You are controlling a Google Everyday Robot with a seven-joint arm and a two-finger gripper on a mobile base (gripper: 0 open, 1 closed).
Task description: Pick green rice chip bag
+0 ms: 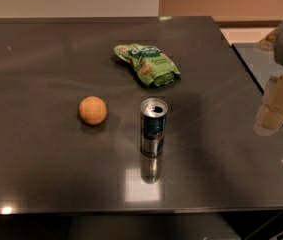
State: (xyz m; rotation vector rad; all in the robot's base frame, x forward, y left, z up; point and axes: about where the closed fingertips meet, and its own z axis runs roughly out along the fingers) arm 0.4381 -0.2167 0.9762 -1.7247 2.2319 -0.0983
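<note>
The green rice chip bag (147,63) lies crumpled on the dark table (41,149), toward the back centre, with white lettering and tan chip pictures. My gripper (273,109) hangs at the right edge of the view, over the table's right side, well to the right of the bag and apart from it. It holds nothing that I can see.
An orange ball (92,110) sits left of centre. A blue-silver drink can (153,126) stands upright in front of the bag. A second dark surface (261,64) adjoins the table's right edge. A wall runs behind.
</note>
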